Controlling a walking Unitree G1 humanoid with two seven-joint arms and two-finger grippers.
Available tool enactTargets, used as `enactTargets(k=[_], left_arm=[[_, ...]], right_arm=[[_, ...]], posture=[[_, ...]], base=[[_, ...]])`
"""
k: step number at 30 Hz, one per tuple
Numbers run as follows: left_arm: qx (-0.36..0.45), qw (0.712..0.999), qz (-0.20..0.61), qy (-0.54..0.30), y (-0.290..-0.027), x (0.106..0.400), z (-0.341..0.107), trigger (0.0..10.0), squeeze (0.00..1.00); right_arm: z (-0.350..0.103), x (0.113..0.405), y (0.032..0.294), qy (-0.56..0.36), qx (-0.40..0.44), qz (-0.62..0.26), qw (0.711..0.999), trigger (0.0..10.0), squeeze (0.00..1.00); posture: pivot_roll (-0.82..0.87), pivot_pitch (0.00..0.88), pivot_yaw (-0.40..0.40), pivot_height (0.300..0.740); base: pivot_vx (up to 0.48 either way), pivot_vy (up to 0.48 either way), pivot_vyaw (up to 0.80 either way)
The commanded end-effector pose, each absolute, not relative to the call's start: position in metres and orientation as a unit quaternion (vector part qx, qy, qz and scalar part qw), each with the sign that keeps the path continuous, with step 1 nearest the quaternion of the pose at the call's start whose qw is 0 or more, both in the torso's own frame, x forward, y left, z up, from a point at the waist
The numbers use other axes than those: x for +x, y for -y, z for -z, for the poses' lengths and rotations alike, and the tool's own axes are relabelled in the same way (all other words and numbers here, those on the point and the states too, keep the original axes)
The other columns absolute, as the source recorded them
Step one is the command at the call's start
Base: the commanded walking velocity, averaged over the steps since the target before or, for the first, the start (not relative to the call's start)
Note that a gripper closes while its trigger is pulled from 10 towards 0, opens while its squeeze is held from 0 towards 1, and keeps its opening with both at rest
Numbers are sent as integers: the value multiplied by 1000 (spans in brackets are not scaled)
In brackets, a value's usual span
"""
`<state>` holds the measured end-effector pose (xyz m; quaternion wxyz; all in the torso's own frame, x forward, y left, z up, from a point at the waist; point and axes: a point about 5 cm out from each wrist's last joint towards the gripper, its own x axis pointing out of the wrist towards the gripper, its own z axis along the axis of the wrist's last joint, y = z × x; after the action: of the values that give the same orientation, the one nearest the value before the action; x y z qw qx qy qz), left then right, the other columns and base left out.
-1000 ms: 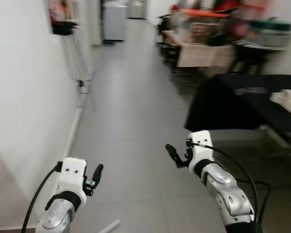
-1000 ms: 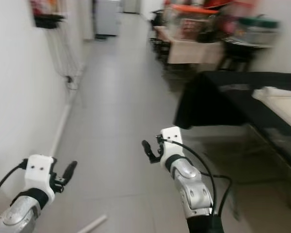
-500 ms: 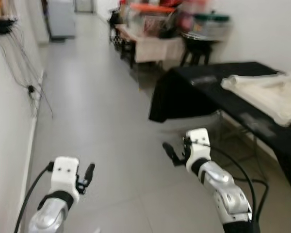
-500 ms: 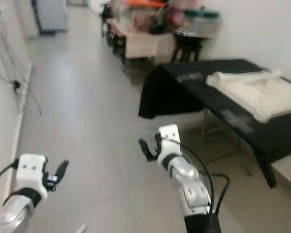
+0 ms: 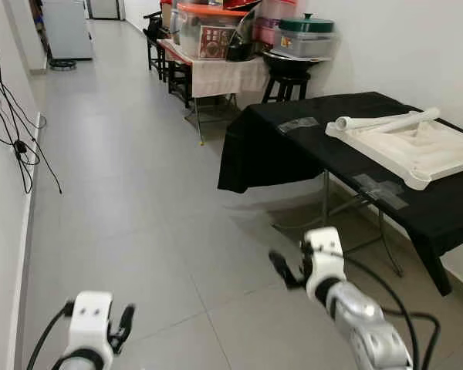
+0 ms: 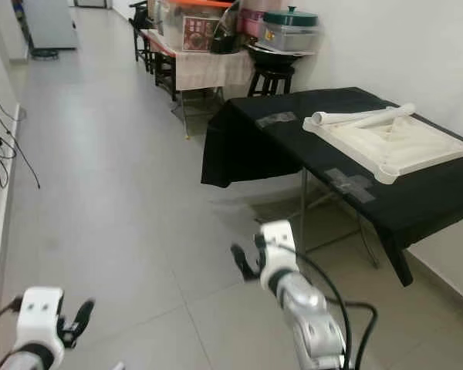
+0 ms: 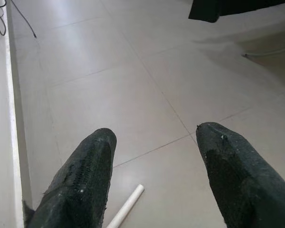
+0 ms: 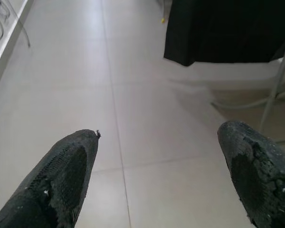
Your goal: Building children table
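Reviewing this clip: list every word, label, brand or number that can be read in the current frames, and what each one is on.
No text can be read in these frames.
The red-brown label on the clear storage box at the far table: printed, but too small and blurred to read.
The grey tape strips on the black tablecloth: no writing visible.
The left gripper and right gripper: no markings visible.

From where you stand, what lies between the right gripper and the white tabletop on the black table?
In the left eye view, bare floor tiles and the black cloth's hanging edge separate the right gripper from the white tabletop.
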<state>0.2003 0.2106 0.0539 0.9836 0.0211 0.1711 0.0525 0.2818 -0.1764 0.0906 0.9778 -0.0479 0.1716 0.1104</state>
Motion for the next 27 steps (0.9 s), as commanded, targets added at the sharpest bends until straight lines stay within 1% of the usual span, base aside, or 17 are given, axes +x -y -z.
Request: enactTargets(k=[1, 2, 3, 4, 7, 9, 11, 15, 17, 24, 27], left_arm=[[16, 985, -38, -170, -202, 206, -47, 10000, 0], [23, 983, -37, -179, -200, 209, -38, 10000, 0], [23, 983, -37, -179, -200, 209, -38, 10000, 0], [19, 981, -41, -187, -199, 210, -31, 10000, 0], [12, 982, -32, -186, -194, 212, -31, 10000, 0], [19, 983, -21, -180, -192, 213, -33, 10000, 0], [28, 985, -24, -170, -197, 219, -35, 10000, 0], [28, 986, -25, -160, -200, 223, -39, 10000, 0], [34, 988, -23, -146, -201, 230, -42, 10000, 0], [40, 991, -16, -130, -199, 238, -48, 10000, 0], [50, 992, -3, -114, -194, 243, -55, 10000, 0]], right_arm=[[-89, 286, 186, -168, -60, -97, 979, 10000, 0], [-83, 290, 192, -174, -68, -79, 979, 10000, 0], [-83, 290, 192, -174, -68, -79, 979, 10000, 0], [-82, 292, 198, -174, -76, -55, 980, 10000, 0], [-83, 294, 204, -181, -63, -28, 981, 10000, 0], [-83, 293, 202, -182, -62, -34, 981, 10000, 0], [-81, 288, 193, -186, -58, -49, 980, 10000, 0], [-82, 287, 189, -184, -55, -56, 980, 10000, 0], [-83, 288, 185, -178, -53, -59, 981, 10000, 0], [-82, 288, 180, -178, -43, -60, 981, 10000, 0], [-80, 283, 173, -182, -36, -68, 980, 10000, 0]], posture=[[-12, 0, -114, 740], [-11, 0, -119, 740], [-11, 0, -119, 740], [-14, 0, -117, 740], [-17, 0, -122, 740], [-19, 0, -122, 740], [-26, 0, -120, 740], [-32, 0, -117, 740], [-36, 0, -108, 740], [-36, 0, -97, 740], [-35, 0, -94, 740]], base=[[0, 0, 0], [0, 0, 0], [0, 0, 0], [0, 0, 0], [0, 0, -800], [0, 0, -800], [0, 0, -800], [0, 0, -800], [0, 0, -800], [0, 0, -800], [0, 0, -800]])
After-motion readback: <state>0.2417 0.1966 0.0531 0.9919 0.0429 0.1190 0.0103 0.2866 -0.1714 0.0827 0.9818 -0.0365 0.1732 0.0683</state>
